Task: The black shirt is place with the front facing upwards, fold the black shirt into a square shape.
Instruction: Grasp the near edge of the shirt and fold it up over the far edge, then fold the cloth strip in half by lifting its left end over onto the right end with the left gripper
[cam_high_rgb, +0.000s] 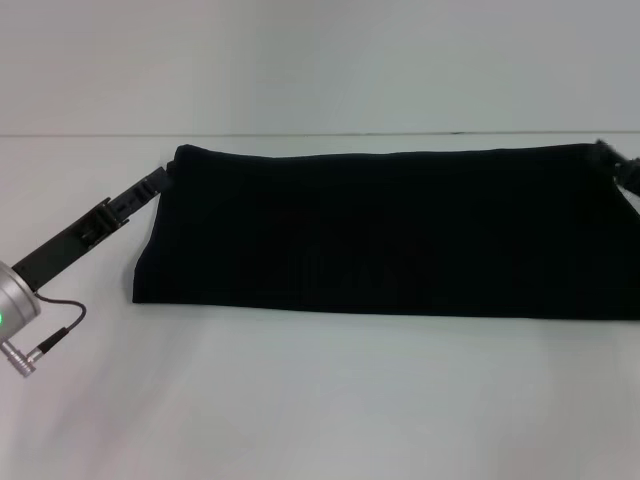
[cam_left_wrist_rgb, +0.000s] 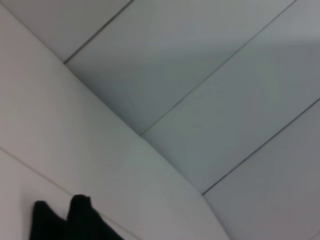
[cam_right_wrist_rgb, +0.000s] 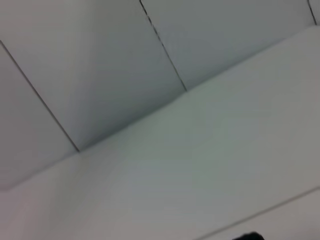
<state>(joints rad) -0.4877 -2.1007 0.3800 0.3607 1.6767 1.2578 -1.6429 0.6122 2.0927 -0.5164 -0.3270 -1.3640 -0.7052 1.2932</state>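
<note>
The left gripper (cam_high_rgb: 160, 182) reaches in from the near left of the black shirt (cam_high_rgb: 390, 232), its tip meeting the shirt's far left corner; whether it is clamped there cannot be told. The shirt lies as a long folded band on the white table (cam_high_rgb: 320, 400). The right gripper (cam_high_rgb: 612, 160) sits at the shirt's far right corner, its grip unclear.
</note>
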